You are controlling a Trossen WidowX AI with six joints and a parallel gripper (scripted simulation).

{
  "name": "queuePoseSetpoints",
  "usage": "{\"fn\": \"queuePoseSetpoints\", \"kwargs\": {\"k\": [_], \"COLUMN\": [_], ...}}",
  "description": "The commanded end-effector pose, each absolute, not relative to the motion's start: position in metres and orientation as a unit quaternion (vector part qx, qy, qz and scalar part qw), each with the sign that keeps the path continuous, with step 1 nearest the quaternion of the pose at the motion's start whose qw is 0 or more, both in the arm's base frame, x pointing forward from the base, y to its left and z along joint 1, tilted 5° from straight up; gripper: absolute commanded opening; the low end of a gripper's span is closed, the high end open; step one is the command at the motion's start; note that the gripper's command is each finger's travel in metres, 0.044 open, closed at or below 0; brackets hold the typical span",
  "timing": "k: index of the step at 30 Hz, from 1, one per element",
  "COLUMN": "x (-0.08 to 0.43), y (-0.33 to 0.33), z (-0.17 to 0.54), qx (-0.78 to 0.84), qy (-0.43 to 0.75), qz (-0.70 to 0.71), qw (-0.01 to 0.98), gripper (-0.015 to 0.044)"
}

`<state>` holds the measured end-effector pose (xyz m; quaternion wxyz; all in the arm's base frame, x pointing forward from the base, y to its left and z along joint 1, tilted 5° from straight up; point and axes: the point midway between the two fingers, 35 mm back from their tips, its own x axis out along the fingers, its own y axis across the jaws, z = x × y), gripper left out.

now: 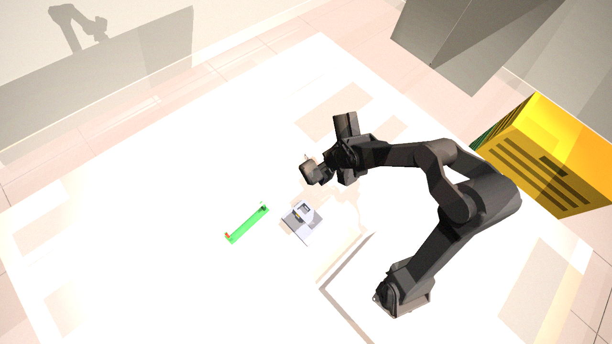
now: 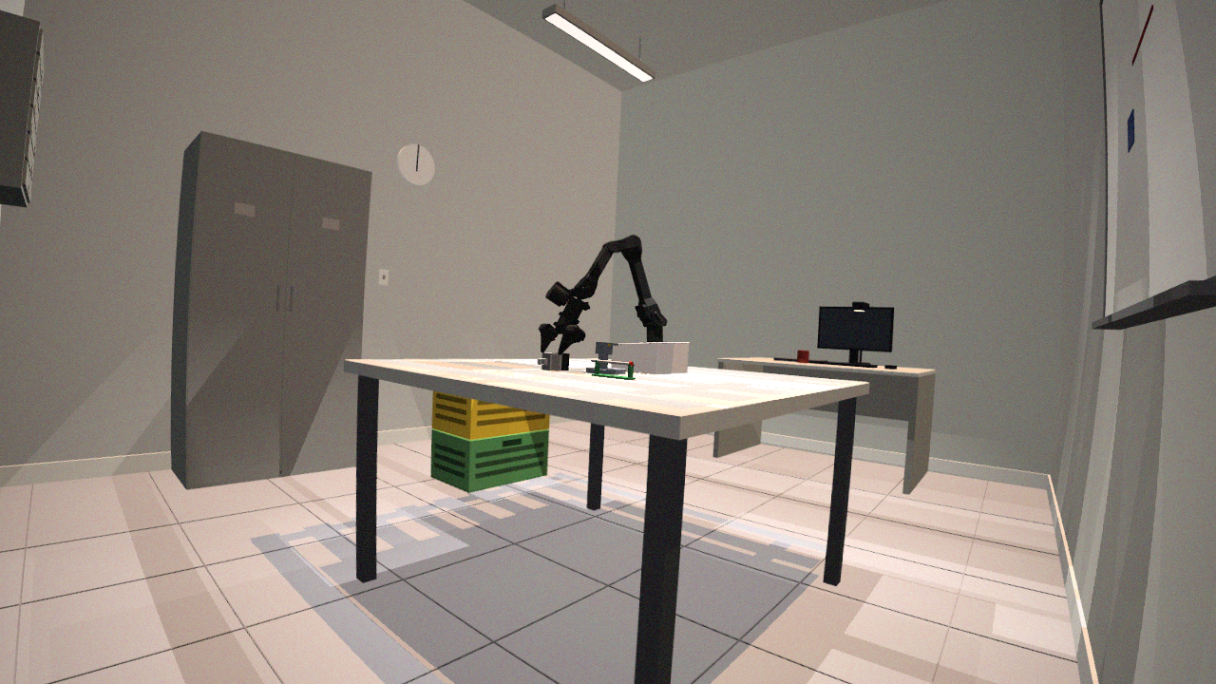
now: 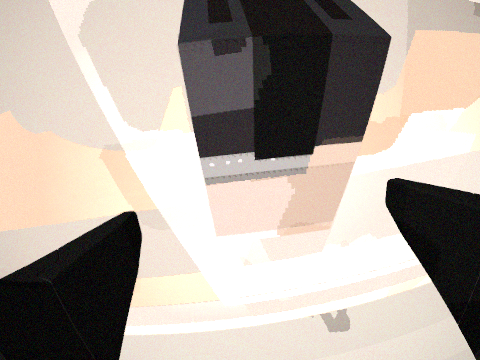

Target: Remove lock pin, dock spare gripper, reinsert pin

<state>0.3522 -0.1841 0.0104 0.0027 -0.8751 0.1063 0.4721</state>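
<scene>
Spare gripper point(image 2: 555, 361) point(image 3: 268, 208) sat outside the socket point(image 1: 304, 209) point(image 2: 605, 349)! Near it, the arm's gripper point(image 1: 327, 175) point(image 2: 553, 351) point(image 3: 268, 208) had its fingers spread wide.

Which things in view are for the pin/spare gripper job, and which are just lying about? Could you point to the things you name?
Job:
- arm's gripper point(image 1: 328, 175) point(image 2: 552, 351) point(image 3: 268, 208)
- spare gripper point(image 2: 555, 362) point(image 3: 268, 208)
- mount point(image 1: 309, 236) point(image 2: 604, 350)

Just about:
- yellow crate point(image 1: 547, 164) point(image 2: 452, 414)
- green crate point(image 1: 482, 137) point(image 2: 449, 460)
- cabinet point(image 1: 453, 51) point(image 2: 272, 340)
- monitor point(image 2: 854, 329)
- red mug point(image 2: 802, 355)

Green rack point(image 1: 249, 223) point(image 2: 614, 375): role unclear.

An office or lab room: a desk point(image 2: 825, 366) with a monitor point(image 2: 855, 328) and red mug point(image 2: 802, 356) at far right, a tall cabinet point(image 2: 274, 310) at left, a wall clock point(image 2: 415, 163).
</scene>
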Motion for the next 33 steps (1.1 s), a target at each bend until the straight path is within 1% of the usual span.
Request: {"fn": "queuePoseSetpoints", "kwargs": {"k": [1, 19, 27, 33], "x": [0.351, 0.350, 0.350, 0.350], "y": [-0.183, -0.184, -0.184, -0.184], "z": [-0.001, -0.030, -0.031, -0.031], "qx": [-0.873, -0.873, -0.873, -0.873], "qy": [0.104, 0.104, 0.104, 0.104], "qz": [0.476, 0.477, 0.477, 0.477], "qw": [0.007, 0.007, 0.007, 0.007], "gripper": [0.0440, 0.0440, 0.0440, 0.0282]}}
